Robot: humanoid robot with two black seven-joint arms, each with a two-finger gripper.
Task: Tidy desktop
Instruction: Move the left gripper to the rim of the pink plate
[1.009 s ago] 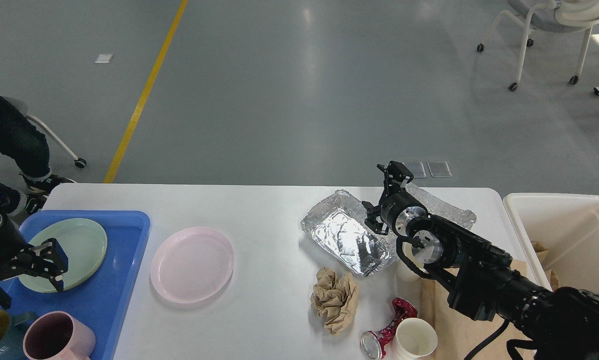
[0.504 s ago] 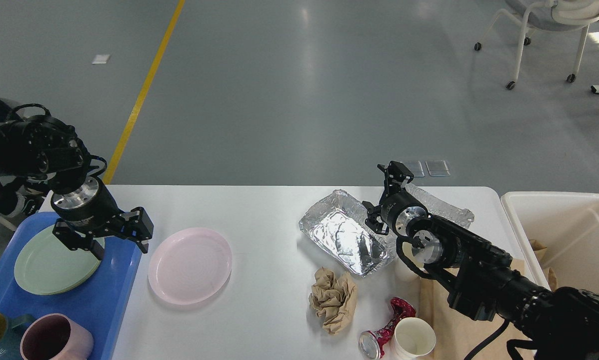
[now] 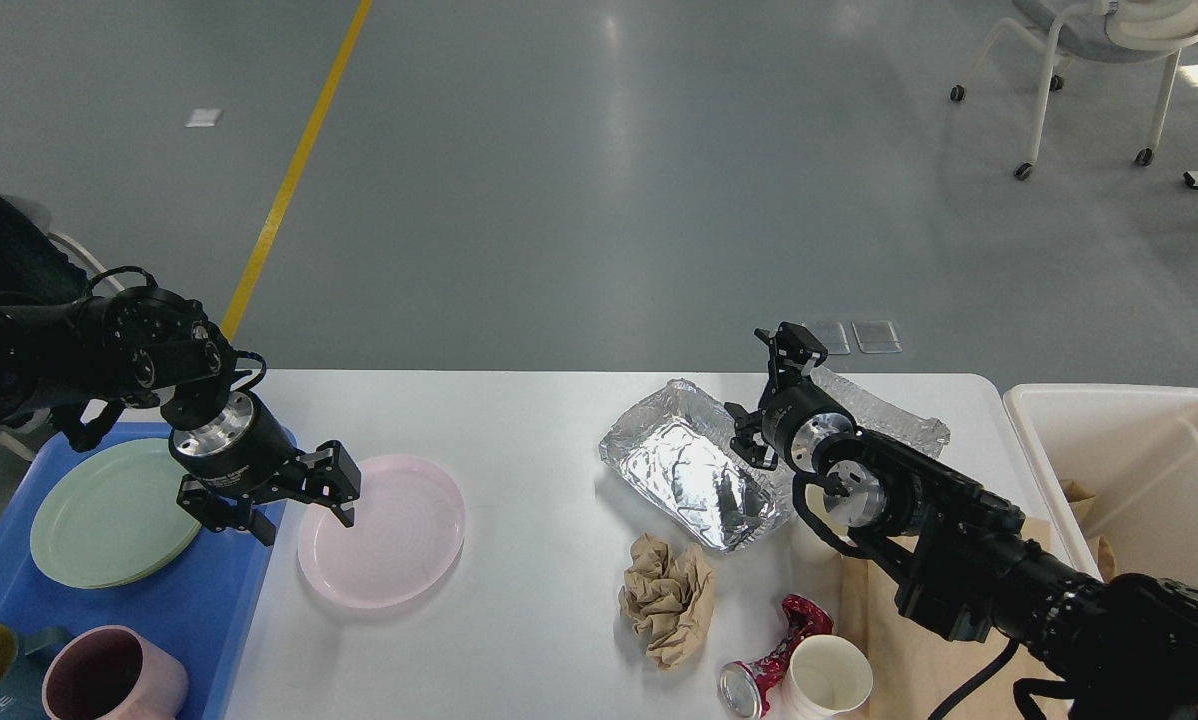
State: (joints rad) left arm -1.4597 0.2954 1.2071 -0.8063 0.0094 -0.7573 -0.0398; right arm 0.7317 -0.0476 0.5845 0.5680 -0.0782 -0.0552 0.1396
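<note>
left pincer (image 3: pixel 302 512) gapes above desktop (image 3: pixel 539 420), whose length runs left-right.

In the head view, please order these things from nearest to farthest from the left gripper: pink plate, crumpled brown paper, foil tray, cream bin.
1. Pink plate: directly at the left gripper, on its right side.
2. Crumpled brown paper: middle of the desktop, front.
3. Foil tray: right of middle, slightly farther than the paper.
4. Cream bin: beyond the right edge.

Pink plate (image 3: pixel 384 535), blue tray (image 3: pixel 169 600), silver foil (image 3: pixel 694 480)
</note>
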